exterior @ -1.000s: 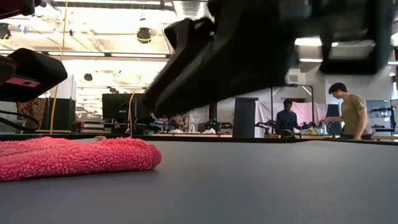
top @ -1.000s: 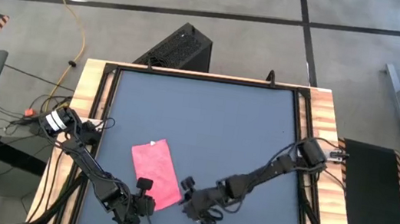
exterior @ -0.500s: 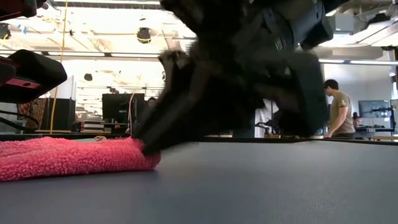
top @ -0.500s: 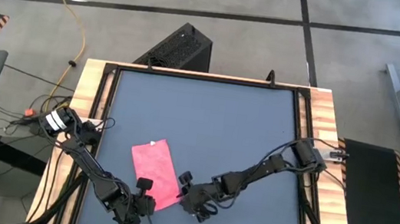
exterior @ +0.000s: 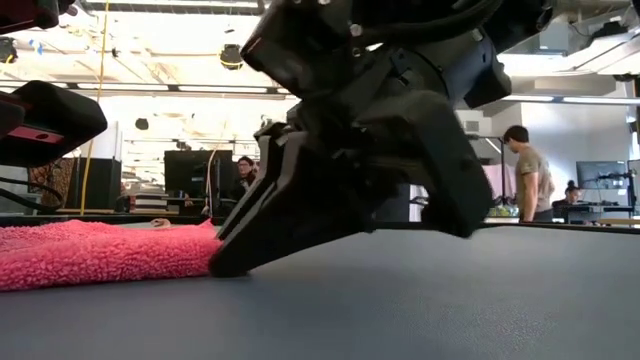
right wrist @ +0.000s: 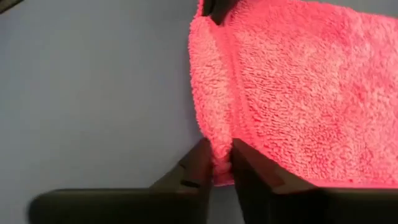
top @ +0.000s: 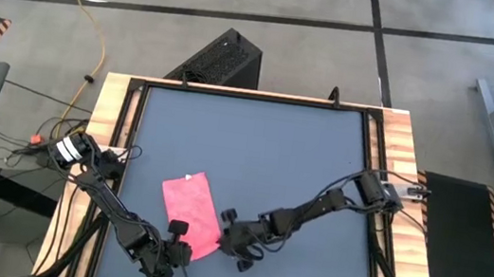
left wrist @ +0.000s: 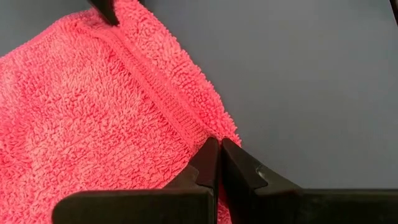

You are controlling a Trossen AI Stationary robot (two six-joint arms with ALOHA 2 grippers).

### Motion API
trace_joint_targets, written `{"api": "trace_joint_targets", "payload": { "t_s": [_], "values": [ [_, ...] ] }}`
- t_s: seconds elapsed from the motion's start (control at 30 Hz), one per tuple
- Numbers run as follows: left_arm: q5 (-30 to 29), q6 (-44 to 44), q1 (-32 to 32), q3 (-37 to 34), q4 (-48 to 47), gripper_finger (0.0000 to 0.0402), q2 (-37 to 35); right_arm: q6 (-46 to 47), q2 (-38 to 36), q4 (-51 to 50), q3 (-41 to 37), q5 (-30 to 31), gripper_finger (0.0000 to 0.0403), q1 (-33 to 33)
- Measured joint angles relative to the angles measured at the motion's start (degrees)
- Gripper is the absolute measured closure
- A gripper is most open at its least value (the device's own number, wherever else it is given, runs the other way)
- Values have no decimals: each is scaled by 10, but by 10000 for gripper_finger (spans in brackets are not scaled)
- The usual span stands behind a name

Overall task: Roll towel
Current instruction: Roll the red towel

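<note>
The pink-red towel (top: 191,210) lies flat on the dark table mat (top: 274,152) as a narrow folded strip, its long sides running from near to far. My left gripper (top: 182,243) is at the towel's near left corner, shut on its edge (left wrist: 217,149). My right gripper (top: 226,234) is at the near right corner, closing on the cloth (right wrist: 217,157). In the low view the towel (exterior: 100,255) rests on the mat, with my right gripper's fingertip (exterior: 230,262) at its end. My left gripper pinches the towel's near corner (left wrist: 214,138), beside the stitched hem, between its two fingers. The fingers come low from the table's near side. The towel lies flat on the mat. My right gripper has the towel's near right corner (right wrist: 221,148) between its two fingers, a bunched bit of the edge showing between them. The fingers slant down from the table's right side, tips at the mat. The rest of the towel lies flat.
The mat has bare room to the far side and to the right of the towel. Wooden table edges (top: 106,120) frame the mat. People (exterior: 530,175) stand in the room far behind the table.
My right gripper has gone toward the table's far side and come down at the towel's near right corner. The towel and my left gripper have stayed where they were.
</note>
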Motion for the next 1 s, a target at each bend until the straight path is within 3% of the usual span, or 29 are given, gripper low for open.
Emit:
{"api": "trace_joint_targets", "payload": {
  "t_s": [0.17,0.37,0.57,0.77,1.0],
  "values": [
    [-1,-3,-4,0,-8,401,-8,76,-1,-16,1,-42,384,-11],
    [-38,-4,-13,-1,-40,402,-48,218,-2,-13,1,-154,371,-36],
    [-83,-14,-26,-1,-64,402,-68,294,-2,-14,0,-243,379,-58],
    [-115,-18,-35,-1,-68,384,-67,321,-2,-17,0,-261,373,-66],
    [-97,-31,-35,-1,-63,308,-66,322,-2,-18,0,-259,377,-65]
  ]
}}
